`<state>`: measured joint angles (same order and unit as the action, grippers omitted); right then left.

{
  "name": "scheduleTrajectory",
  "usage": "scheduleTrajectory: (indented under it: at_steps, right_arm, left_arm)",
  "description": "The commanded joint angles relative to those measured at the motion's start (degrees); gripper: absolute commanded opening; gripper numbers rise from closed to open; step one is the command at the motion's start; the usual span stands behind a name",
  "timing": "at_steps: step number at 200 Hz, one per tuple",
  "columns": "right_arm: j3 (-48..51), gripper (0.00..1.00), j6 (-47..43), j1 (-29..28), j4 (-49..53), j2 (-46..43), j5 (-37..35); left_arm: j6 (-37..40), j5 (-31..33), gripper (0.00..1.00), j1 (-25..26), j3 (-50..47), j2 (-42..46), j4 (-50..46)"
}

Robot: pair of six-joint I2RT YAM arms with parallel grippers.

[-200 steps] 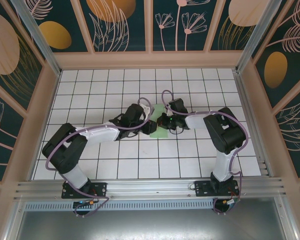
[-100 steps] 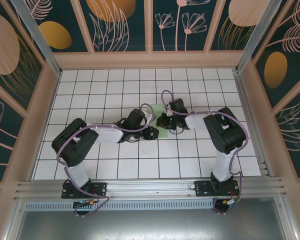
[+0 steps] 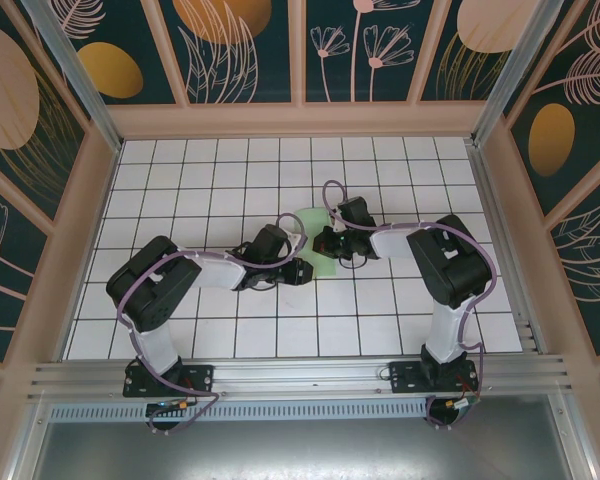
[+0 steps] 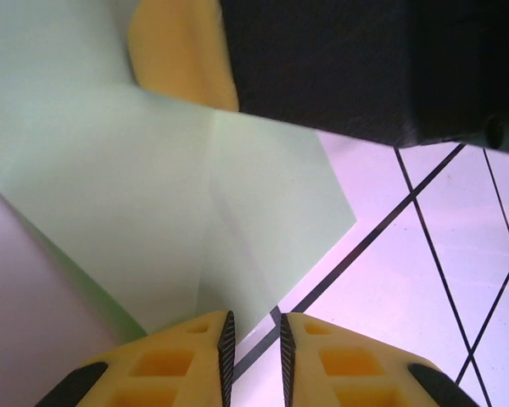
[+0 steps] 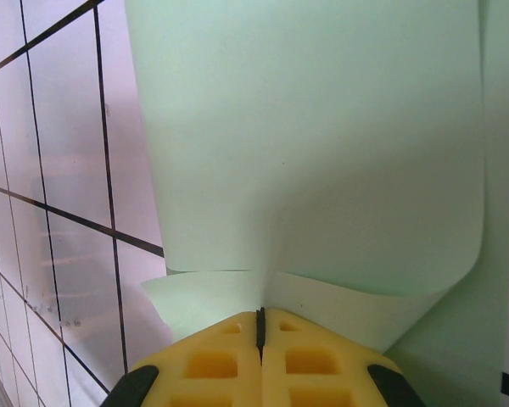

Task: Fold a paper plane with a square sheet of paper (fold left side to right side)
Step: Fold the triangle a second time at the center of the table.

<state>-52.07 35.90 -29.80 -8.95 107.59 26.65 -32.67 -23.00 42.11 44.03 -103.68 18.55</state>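
The square sheet of paper (image 3: 314,216) is pale mint green and lies mid-table, partly under both wrists. In the right wrist view the paper (image 5: 322,127) curls up and over in a loose roll, and my right gripper (image 5: 260,312) is shut on its edge. Seen from above, that right gripper (image 3: 327,240) sits over the paper's middle. My left gripper (image 3: 301,270) is low at the paper's near-left corner. Up close, the left gripper (image 4: 253,318) stands open by a narrow gap with only floor between the pads, the creased paper (image 4: 153,195) just ahead and to the left.
The white tiled floor (image 3: 210,180) stretches free to the left, back and right. Wooden side walls (image 3: 75,230) fence the table, and an aluminium rail (image 3: 300,375) runs along the near edge. The right wrist's black body (image 4: 365,68) hangs above the paper's far side.
My left gripper has slid toward the near edge, off the paper's left side to its near-left corner. The paper's far part now bulges up behind the right gripper, which has stayed put.
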Motion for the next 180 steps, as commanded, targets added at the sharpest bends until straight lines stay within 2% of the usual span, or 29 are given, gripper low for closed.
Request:
scheduleTrajectory:
  at_steps: [1, 43, 98, 145, 180]
  right_arm:
    - [0.22, 0.0, -1.53, -0.52, 3.58, 0.68, -1.43]
    - [0.34, 0.0, -1.75, -0.52, 3.74, 0.74, -1.67]
    - [0.15, 0.0, -1.8, -0.52, 3.92, 0.75, -1.68]
    - [0.14, 0.0, -1.84, -0.52, 4.03, 0.87, -1.6]
    - [0.0, 0.0, -1.89, -0.52, 4.13, 0.84, -1.48]
  left_arm:
    - [-0.81, 1.17, 0.25, -0.25, -1.05, -0.64, 1.34]
    - [-1.45, 1.95, 0.24, -0.19, -2.58, 0.55, 1.32]
    - [-1.93, 0.71, 0.26, -0.25, -1.42, 6.81, 1.62]
    - [-1.18, 1.55, 0.3, -0.24, 1.6, 2.6, -0.15]
    - [-0.31, -0.27, 0.31, -0.27, 3.77, -0.53, -0.41]
